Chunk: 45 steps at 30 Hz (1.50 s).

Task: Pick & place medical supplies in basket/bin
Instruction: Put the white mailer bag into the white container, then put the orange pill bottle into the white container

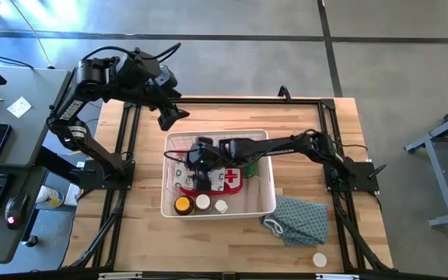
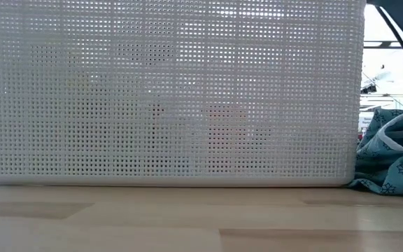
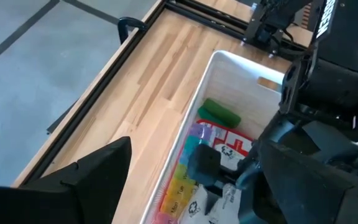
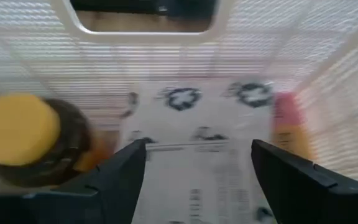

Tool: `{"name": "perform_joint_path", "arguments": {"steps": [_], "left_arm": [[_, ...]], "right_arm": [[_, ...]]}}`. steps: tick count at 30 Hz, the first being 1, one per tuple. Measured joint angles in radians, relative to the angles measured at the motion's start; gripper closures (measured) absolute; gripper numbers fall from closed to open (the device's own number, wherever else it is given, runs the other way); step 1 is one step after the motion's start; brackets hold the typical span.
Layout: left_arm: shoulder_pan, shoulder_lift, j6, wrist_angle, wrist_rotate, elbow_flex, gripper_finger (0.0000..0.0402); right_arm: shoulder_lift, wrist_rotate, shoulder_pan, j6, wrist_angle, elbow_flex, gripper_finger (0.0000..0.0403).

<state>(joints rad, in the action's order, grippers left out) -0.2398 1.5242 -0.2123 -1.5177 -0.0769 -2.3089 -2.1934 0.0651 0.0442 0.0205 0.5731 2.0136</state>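
Note:
The white lattice basket (image 1: 273, 194) sits mid-table and fills the low view (image 2: 173, 91). Inside lie the red first-aid case (image 1: 232, 177), a green roll (image 3: 219, 113), the rainbow pill organiser (image 3: 188, 155) along the far wall, a yellow-capped amber bottle (image 1: 182, 204) and two white-capped bottles (image 1: 202, 202). My right gripper (image 4: 197, 168) reaches down into the basket's left half, open, over a white printed packet (image 4: 197, 140), with the amber bottle (image 4: 23, 134) beside it. My left gripper (image 1: 171, 117) waits open above the table's far left, outside the basket. My right gripper's open fingers (image 4: 123, 180) point down over the white printed packet lying in the basket. Whether they touch it I cannot tell.
A teal star-patterned cloth (image 1: 298, 218) lies on the table right of the basket, seen also in the low view (image 2: 390, 150). A small white round item (image 1: 319, 260) sits near the near right corner. Black frame rails (image 1: 123, 155) border the table; a desk (image 1: 6, 132) stands to the left.

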Motion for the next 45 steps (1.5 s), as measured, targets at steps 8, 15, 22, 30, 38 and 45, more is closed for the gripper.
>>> {"name": "perform_joint_path", "arguments": {"steps": [8, 15, 22, 30, 38, 45], "left_arm": [[0.0, 0.0, 0.002, 0.0, 0.0, 0.0, 0.0016], [0.0, 0.0, 0.003, 0.0, 0.002, 0.0, 0.0016], [0.0, 0.0, 0.028, -0.005, 0.025, 0.0, 0.0016], [0.0, 0.0, 0.029, -0.007, 0.046, 0.0, 0.0016], [-0.002, 0.0, 0.04, 0.046, 0.193, 0.0, 0.0016], [-0.002, 0.0, 0.009, 0.135, 0.291, 0.0, 0.0016]], "right_arm": [[-0.031, -0.151, -0.017, 0.158, -0.05, 0.001, 0.0122], [-0.001, -0.063, -0.02, 0.163, -0.149, 0.001, 0.0121], [-0.01, -0.014, -0.032, 0.179, -0.161, 0.001, 0.0121], [0.059, -0.188, -0.07, 0.415, -0.025, -0.001, 0.0121], [0.279, -0.138, -0.057, 0.469, 0.322, -0.001, 0.0121], [0.479, 0.006, 0.057, 0.612, 0.658, 0.001, 0.0121]]}}
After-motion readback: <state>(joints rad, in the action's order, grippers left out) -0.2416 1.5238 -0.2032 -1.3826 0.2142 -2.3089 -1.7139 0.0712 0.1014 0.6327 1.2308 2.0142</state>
